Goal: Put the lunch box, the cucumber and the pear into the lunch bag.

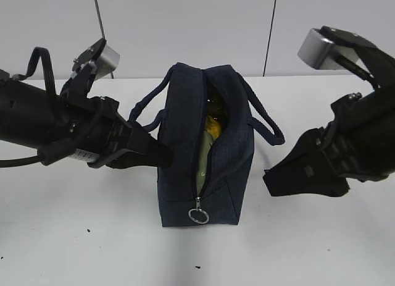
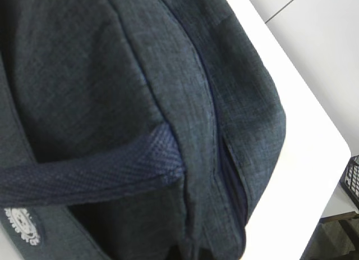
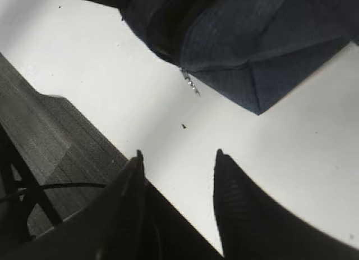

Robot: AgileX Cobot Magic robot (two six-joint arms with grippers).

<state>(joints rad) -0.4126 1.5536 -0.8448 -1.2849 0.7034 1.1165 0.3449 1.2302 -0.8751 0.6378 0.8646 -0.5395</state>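
— Black plastic first: how do the fingers stand?

— The right gripper (image 3: pixel 178 159) has its two fingers (image 3: pixel 238 198) spread apart with bare white tabletop (image 3: pixel 112 74) between them, grasping nothing. It hangs off the lunch bag's right side, well apart from the fabric. The left gripper (image 1: pixel 162 156) has its tips against the lunch bag's (image 1: pixel 231 156) left wall; they are clenched.

— Count the things for me.

— One lunch bag, navy fabric, standing upright on the tabletop between the two arms. Two loop handles: one (image 1: pixel 148 104) on the bag's left, one (image 1: pixel 266 122) on its right. One zipper, parted along the top and partway down the near end, and one metal ring pull (image 1: pixel 199 215) hanging low on that end. Inside the gap, one yellow-orange shape near the top, the pear (image 1: pixel 214 122), and a pale green surface below it, the lunch box (image 1: pixel 204 159). The cucumber I cannot make out.

— What does each camera give that the others lack?

— Only the exterior view looks into the opening and shows the contents. The left wrist view is filled with the bag's fabric, a ribbed handle strap (image 2: pixel 84 173) crossing it, and a white round emblem (image 2: pixel 22 226) at the lower left, seen nowhere else. The right wrist view alone shows the gap between the right fingers.
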